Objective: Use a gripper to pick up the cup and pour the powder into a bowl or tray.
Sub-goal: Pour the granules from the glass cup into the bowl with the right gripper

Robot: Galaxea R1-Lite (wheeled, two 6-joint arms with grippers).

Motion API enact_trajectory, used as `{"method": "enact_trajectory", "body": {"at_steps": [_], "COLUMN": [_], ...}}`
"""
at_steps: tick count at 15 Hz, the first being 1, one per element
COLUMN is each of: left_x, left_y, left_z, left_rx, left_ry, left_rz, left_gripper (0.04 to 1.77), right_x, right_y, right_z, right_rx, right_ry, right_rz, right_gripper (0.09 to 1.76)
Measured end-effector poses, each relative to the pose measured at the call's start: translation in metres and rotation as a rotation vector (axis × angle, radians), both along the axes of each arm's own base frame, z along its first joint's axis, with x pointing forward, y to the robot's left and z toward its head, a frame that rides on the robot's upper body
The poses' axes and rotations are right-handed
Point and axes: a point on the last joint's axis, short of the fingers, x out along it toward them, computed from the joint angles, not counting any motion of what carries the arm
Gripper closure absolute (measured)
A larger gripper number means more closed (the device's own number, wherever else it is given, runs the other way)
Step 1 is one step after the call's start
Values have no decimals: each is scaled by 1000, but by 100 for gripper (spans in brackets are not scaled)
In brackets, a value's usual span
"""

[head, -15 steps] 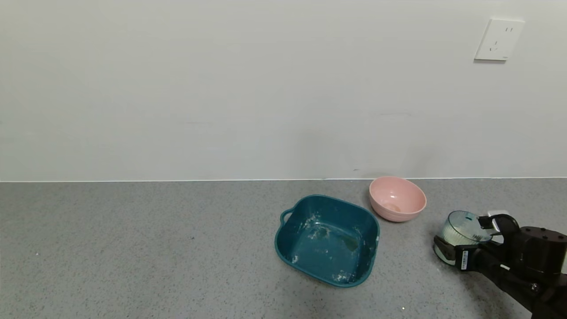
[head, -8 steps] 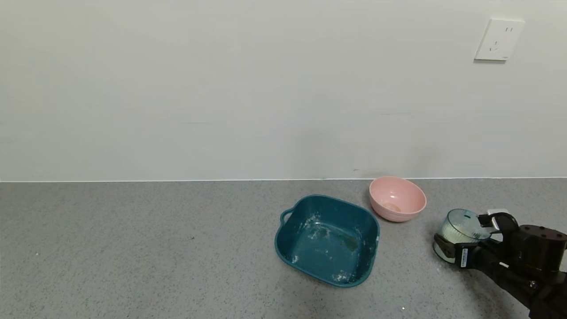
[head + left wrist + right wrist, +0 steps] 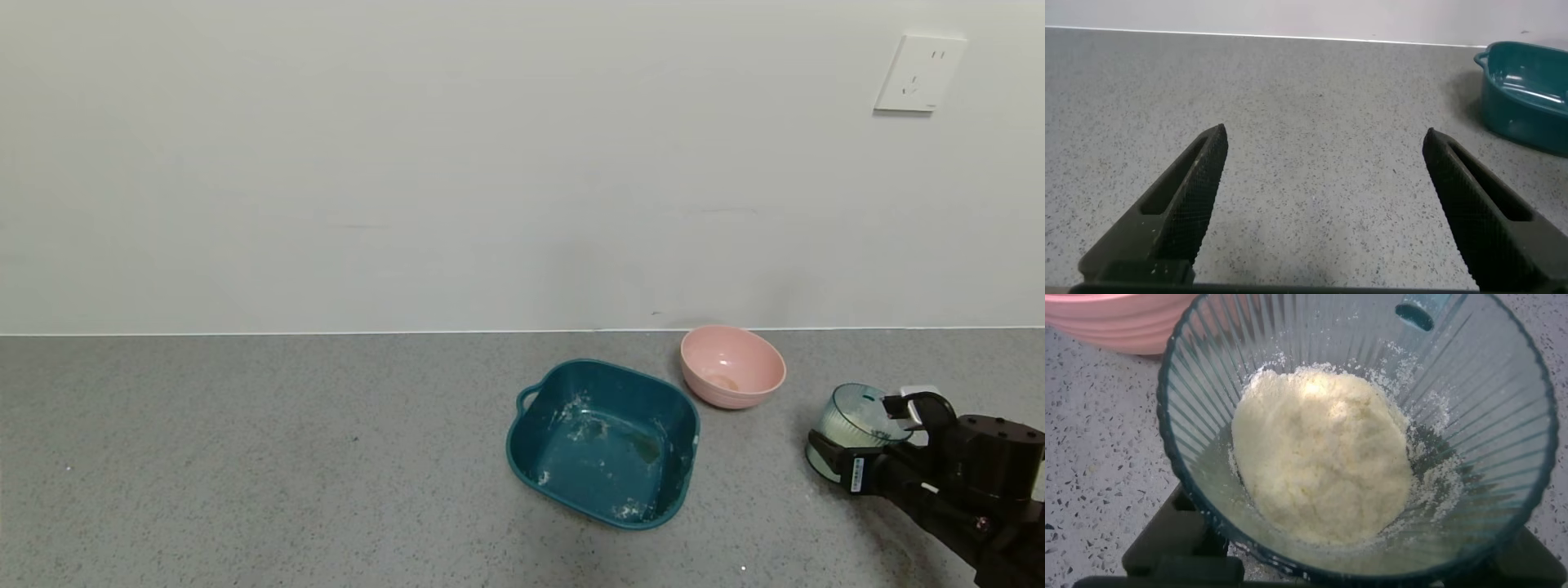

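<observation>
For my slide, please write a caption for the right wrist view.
Ribbed cup holding a heap of white powder, gripped by the right tool, pink bowl behind.

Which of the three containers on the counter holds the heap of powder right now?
The ribbed translucent green plastic cup in the right gripper; the pink bowl and teal tray show only traces.

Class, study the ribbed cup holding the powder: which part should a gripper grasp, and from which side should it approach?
Grip the cup across its ribbed side wall, coming in level from the side, as the right gripper does. Its open mouth faces up with powder heaped inside, so a top approach would likely foul the rim or spill.
</observation>
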Motion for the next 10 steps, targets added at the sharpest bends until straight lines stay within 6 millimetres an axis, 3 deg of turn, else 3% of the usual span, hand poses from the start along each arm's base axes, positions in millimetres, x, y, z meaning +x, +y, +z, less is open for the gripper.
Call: {"method": "enact_trajectory", "body": {"at_steps": [10], "left_x": [0], "left_y": [0], "left_z": [0], "left_rx": [0], "left_ry": [0], "left_rz": [0], "left_gripper": [9], "right_x": [0], "right_y": [1], "right_z": [15], "right_rx": [-41], "right_ry": [-56], "right_rz": [18], "right_gripper": [50]}}
